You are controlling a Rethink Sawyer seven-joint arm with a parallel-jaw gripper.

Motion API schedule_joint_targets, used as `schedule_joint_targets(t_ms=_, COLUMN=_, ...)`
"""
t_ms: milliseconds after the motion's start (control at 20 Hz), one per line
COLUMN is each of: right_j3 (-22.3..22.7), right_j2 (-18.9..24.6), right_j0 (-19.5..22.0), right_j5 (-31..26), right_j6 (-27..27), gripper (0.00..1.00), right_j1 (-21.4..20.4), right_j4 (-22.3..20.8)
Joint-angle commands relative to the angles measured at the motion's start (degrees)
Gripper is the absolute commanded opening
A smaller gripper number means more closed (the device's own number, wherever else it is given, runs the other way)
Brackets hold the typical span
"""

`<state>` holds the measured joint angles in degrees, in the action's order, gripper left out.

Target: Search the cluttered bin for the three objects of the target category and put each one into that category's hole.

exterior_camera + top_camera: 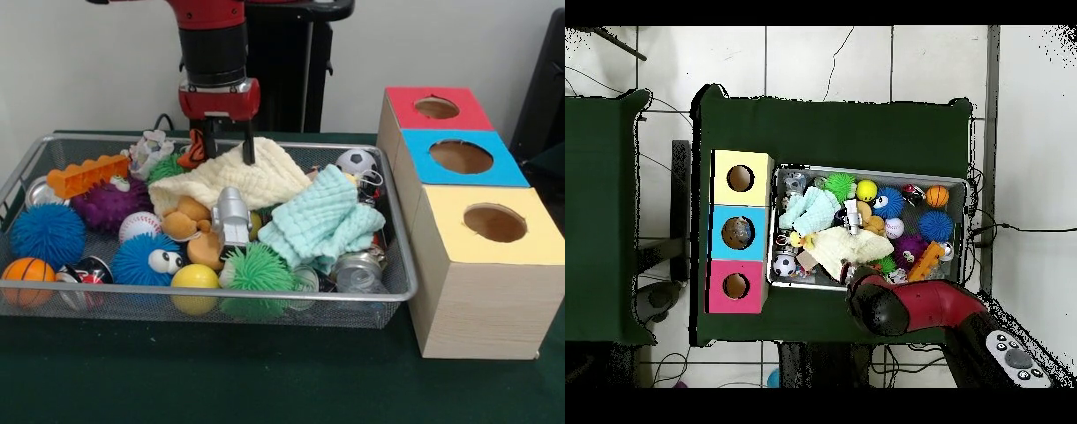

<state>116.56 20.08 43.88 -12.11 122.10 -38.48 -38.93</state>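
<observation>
The wire mesh bin (265, 298) is full of toys and cloths; it also shows in the overhead view (865, 168). My gripper (227, 148) hangs over the bin's far side, just above a cream cloth (252, 177), with its jaws apart and nothing between them. In the overhead view the arm (885, 305) hides it. A clear wrinkled plastic piece (360, 281) shows at the near right corner beside a silver can (353, 263), half under a mint cloth (322, 221). I see no other clear bottles or cups. The blue-topped box's hole (461, 156) (738, 232) lies right of the bin.
The red-topped box (415, 119) and the yellow-topped box (530, 238) flank the blue one. The bin holds spiky balls in blue (46, 234), purple (106, 205) and green (256, 269), a baseball (139, 225), a basketball (28, 272), an orange block (86, 175) and a soccer ball (357, 162).
</observation>
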Motion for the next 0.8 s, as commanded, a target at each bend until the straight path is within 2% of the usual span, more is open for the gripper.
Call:
schedule_joint_targets(t_ms=50, right_j3=2.01, right_j2=7.83, right_j0=0.69, right_j5=-7.81, right_j6=-2.61, gripper=1.00, right_j1=-5.44, right_j4=5.33)
schedule_joint_targets(t_ms=200, right_j3=2.62, right_j2=10.70, right_j0=1.32, right_j5=-10.34, right_j6=-2.99, gripper=1.00, right_j1=-7.48, right_j4=8.80)
schedule_joint_targets(t_ms=350, right_j3=2.51, right_j2=11.46, right_j0=0.04, right_j5=-11.18, right_j6=-1.89, gripper=1.00, right_j1=-8.80, right_j4=11.09)
schedule_joint_targets(t_ms=600, right_j3=0.61, right_j2=9.88, right_j0=-4.67, right_j5=-9.55, right_j6=1.62, gripper=1.00, right_j1=-8.17, right_j4=12.95)
schedule_joint_targets(t_ms=800, right_j3=-0.97, right_j2=10.07, right_j0=-5.92, right_j5=-9.24, right_j6=1.86, gripper=1.00, right_j1=-7.09, right_j4=15.08)
